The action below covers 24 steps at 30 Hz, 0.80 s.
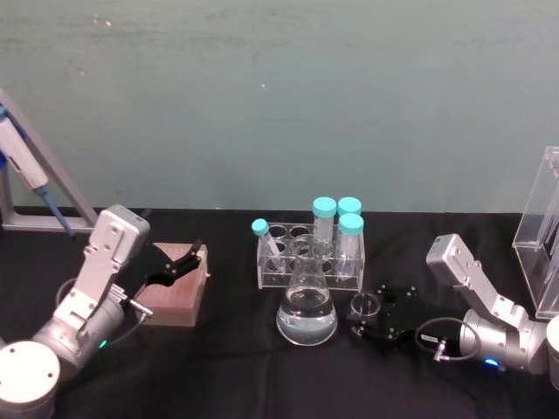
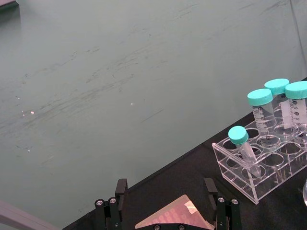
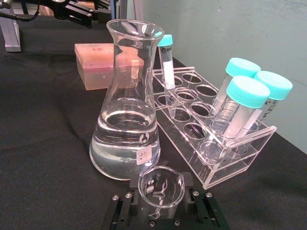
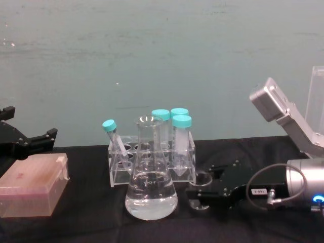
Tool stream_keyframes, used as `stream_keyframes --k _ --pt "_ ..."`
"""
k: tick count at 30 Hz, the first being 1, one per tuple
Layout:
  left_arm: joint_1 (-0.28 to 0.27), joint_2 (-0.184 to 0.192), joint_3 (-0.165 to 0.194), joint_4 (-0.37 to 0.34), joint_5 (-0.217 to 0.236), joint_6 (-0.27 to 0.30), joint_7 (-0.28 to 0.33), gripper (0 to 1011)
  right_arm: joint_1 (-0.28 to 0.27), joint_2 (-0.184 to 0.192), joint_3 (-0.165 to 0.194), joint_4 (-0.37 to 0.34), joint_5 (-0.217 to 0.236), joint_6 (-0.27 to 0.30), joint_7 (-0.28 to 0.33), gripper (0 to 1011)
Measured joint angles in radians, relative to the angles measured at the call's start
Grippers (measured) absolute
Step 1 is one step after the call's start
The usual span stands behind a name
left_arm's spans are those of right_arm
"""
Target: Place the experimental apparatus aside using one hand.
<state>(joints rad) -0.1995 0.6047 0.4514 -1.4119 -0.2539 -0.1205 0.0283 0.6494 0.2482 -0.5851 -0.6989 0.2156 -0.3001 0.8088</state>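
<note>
Glass crowds the middle of a black-draped table (image 1: 218, 375): the small beaker (image 3: 161, 188) stands just right of the conical flask (image 1: 307, 305) of clear liquid, in front of a clear rack (image 1: 307, 266) holding 4 teal-capped tubes. The right gripper (image 3: 162, 197) sits low with the beaker inside its reach; whether it has clamped the glass cannot be told. The left gripper (image 1: 179, 262) hangs wide open above a pink box (image 1: 175, 301), idle. The step in hand looks to be the grasp; next would come a firm hold, a level lift and a sideways carry clear of the flask
</note>
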Motion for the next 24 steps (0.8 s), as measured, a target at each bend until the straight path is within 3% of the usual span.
stream_keyframes --k 6,24 --pt "0.000 0.000 0.000 0.000 0.000 0.000 0.000 1000 0.000 0.000 0.000 0.000 0.000 0.000 0.000 461" --pt "0.000 0.000 0.000 0.000 0.000 0.000 0.000 1000 -0.009 0.008 0.016 -0.021 0.001 0.016 -0.027 461"
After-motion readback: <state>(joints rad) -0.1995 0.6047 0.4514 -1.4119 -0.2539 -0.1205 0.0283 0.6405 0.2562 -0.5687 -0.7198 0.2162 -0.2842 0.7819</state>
